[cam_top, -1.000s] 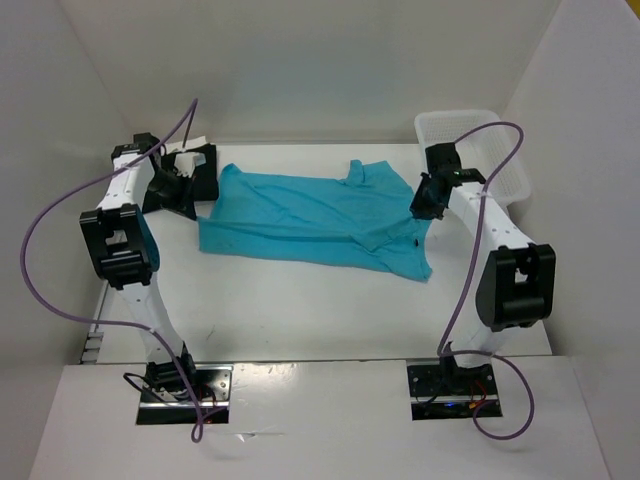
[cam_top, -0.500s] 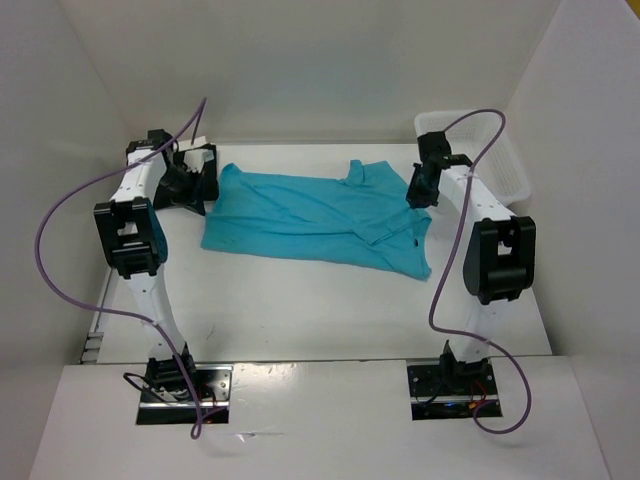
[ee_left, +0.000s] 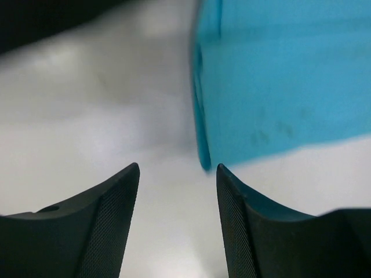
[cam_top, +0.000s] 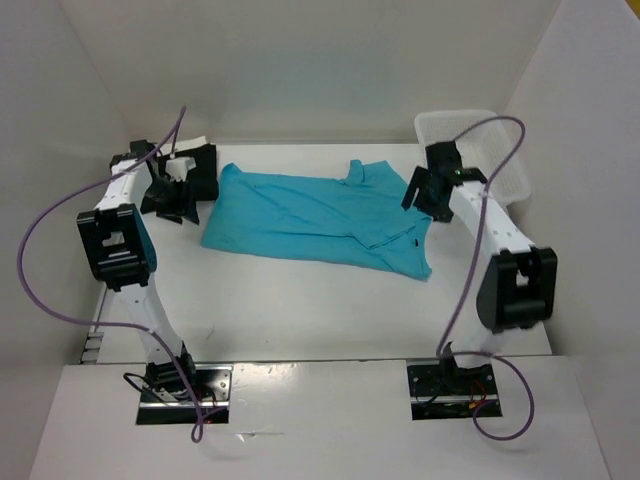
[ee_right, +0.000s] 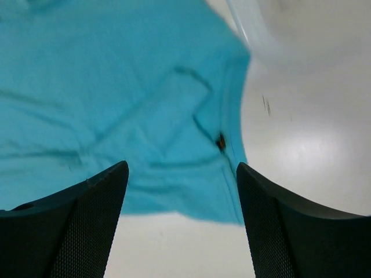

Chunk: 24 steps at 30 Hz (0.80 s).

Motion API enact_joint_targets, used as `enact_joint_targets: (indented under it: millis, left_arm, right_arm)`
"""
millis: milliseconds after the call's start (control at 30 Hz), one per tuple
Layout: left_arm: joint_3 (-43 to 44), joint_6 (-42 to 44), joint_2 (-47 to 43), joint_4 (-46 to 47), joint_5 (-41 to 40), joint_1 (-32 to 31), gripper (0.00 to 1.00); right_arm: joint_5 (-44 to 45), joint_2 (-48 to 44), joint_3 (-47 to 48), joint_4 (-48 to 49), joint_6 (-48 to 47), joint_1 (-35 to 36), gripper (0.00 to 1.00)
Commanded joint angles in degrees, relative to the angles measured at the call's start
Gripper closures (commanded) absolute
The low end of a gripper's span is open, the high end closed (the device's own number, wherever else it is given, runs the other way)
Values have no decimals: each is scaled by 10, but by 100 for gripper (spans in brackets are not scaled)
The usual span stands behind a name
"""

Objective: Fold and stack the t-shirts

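A white tabletop [cam_top: 300, 300] is seen, with a turquoise t-shirt [cam_top: 310, 215] spread flat, somewhat wrinkled, across its far half. Just left of that shirt a black t-shirt [cam_top: 207, 172] lies folded; to its right a white lattice basket [cam_top: 450, 125] is set.

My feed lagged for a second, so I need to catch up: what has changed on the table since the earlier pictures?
Both grippers opened and let go of the turquoise t-shirt. The left gripper backed off leftward, just clear of the shirt's left edge; the right gripper hangs open over its right end. The shirt stayed spread flat in place; the black t-shirt and basket have not moved.
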Motion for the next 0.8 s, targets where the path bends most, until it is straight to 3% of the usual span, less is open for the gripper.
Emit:
enact_joint_targets:
  millis: [0, 167, 500, 533, 600, 633, 667, 700, 767]
  left_arm:
    - [-117, 27, -93, 6, -15, -29, 37]
    - [-182, 19, -79, 48, -1, -48, 33]
    - [-209, 3, -22, 109, -21, -60, 32]
    - [-214, 3, -22, 118, -21, -65, 34]
    - [-226, 3, -17, 126, -16, -65, 59]
    - [-227, 3, -11, 132, -16, -65, 73]
    - [-227, 3, -11, 132, 0, -65, 87]
    - [-227, 3, -11, 132, 0, -65, 100]
    - [-241, 20, -38, 125, 7, -65, 100]
  right_arm:
    - [-5, -133, -153, -14, 73, 8, 20]
    - [-21, -160, -262, 4, 139, 8, 20]
    - [-71, -54, -362, 101, 182, -35, 21]
    - [-71, -54, -362, 101, 182, -40, 25]
    - [-60, -47, -363, 101, 182, -40, 46]
    - [-52, -47, -363, 101, 182, -47, 77]
    - [-52, -54, -363, 89, 182, -54, 92]
    - [-42, -70, -363, 83, 189, -54, 100]
    - [-19, -91, -356, 68, 197, -54, 100]
